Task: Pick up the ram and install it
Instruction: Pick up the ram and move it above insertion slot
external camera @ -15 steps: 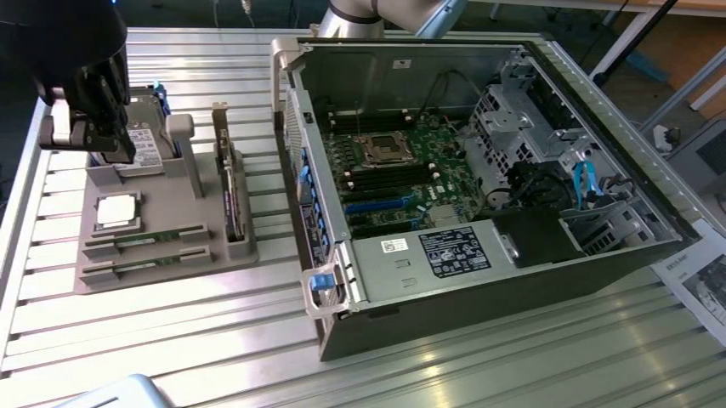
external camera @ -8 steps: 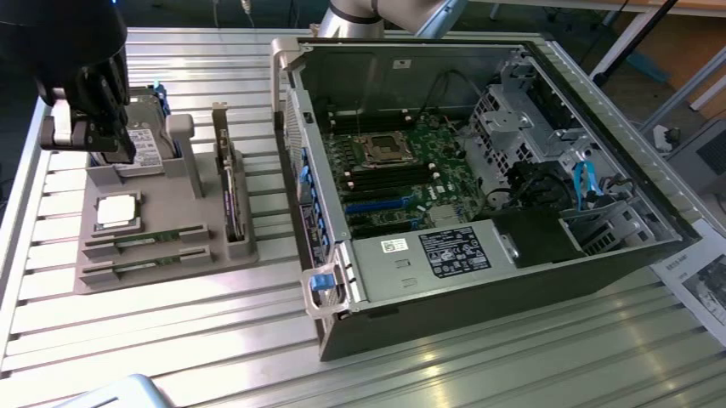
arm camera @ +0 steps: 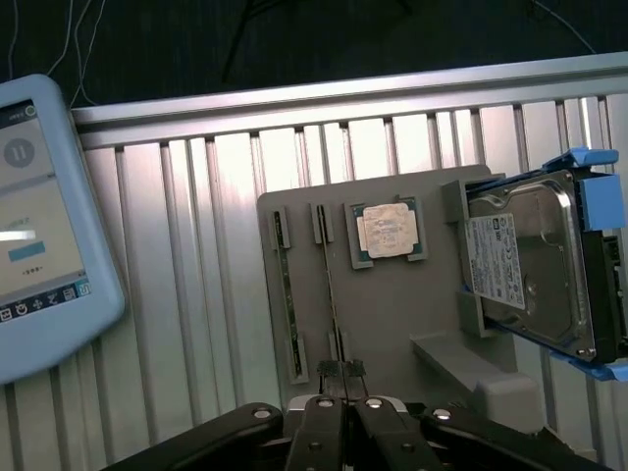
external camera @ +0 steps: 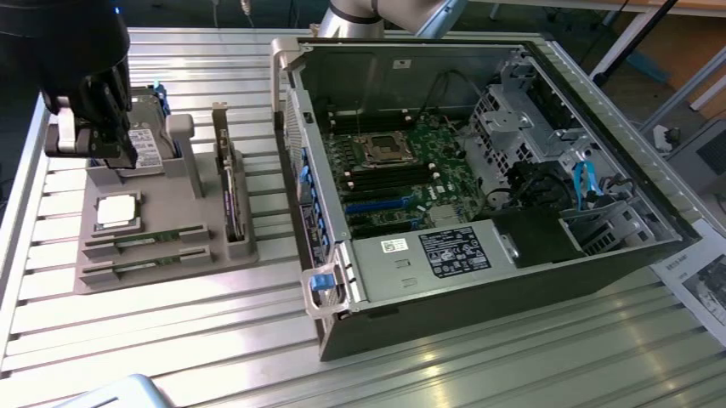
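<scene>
**Scene at the parts tray.** A ribbed metal tabletop (external camera: 454, 365) carried an open computer case (external camera: 488, 306) lying on its side, its motherboard (external camera: 414, 166) facing up. Towards the exterior view's left stood a grey parts tray (external camera: 170, 276).

The arm's tool (external camera: 114, 151) hung over the tray end that held the upright hard drive (external camera: 142, 140). Its fingers were pressed together with nothing between them, apart from every part.

An expansion card (external camera: 233, 200) stood on edge along the tray side nearest the case. The square processor (external camera: 117, 211) lay flat in its recess.

Both ram sticks sat on edge in parallel slots in the tray. The inner ram stick (external camera: 145, 240) lay just beside the processor, and the outer ram stick (external camera: 145, 264) lay along the tray's edge. Their long axes ran from the exterior view's left to its right, crosswise to the expansion card.

The exterior view took in the case interior and the card. The wrist view looked along the closed tool (arm camera: 343, 373) at the tray (arm camera: 392, 314), with the inner ram stick (arm camera: 329, 285) edge-on as a thin line in line with the fingertips. It also showed the outer ram stick (arm camera: 287, 304), the processor (arm camera: 390, 233), the hard drive (arm camera: 525, 265) and a blue-framed touchscreen pendant (arm camera: 44, 226).
</scene>
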Tool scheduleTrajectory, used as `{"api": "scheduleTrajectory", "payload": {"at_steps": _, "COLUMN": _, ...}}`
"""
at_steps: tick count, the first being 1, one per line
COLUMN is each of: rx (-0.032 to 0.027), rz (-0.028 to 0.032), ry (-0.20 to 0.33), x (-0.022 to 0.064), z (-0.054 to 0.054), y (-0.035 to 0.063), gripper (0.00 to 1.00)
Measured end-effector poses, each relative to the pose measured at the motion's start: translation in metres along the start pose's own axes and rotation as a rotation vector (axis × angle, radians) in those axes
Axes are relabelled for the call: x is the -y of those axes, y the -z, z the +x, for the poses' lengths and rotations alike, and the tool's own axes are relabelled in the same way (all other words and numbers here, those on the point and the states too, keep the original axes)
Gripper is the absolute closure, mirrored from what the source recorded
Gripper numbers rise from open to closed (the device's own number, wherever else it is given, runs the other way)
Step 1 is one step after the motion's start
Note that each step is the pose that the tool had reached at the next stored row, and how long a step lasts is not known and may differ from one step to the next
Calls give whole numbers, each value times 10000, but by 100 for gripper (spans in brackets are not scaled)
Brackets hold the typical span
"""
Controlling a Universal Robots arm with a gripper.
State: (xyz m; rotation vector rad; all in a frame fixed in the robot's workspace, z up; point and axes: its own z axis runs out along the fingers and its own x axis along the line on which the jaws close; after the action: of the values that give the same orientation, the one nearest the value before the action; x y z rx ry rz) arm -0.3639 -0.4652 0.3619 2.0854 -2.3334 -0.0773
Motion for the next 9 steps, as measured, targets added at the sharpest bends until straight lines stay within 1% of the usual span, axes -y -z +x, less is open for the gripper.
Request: {"api": "scheduleTrajectory", "payload": {"at_steps": 9, "rx": -1, "rz": -1, "ry": 31, "x": 10, "z": 41, "y": -154, "gripper": 90}}
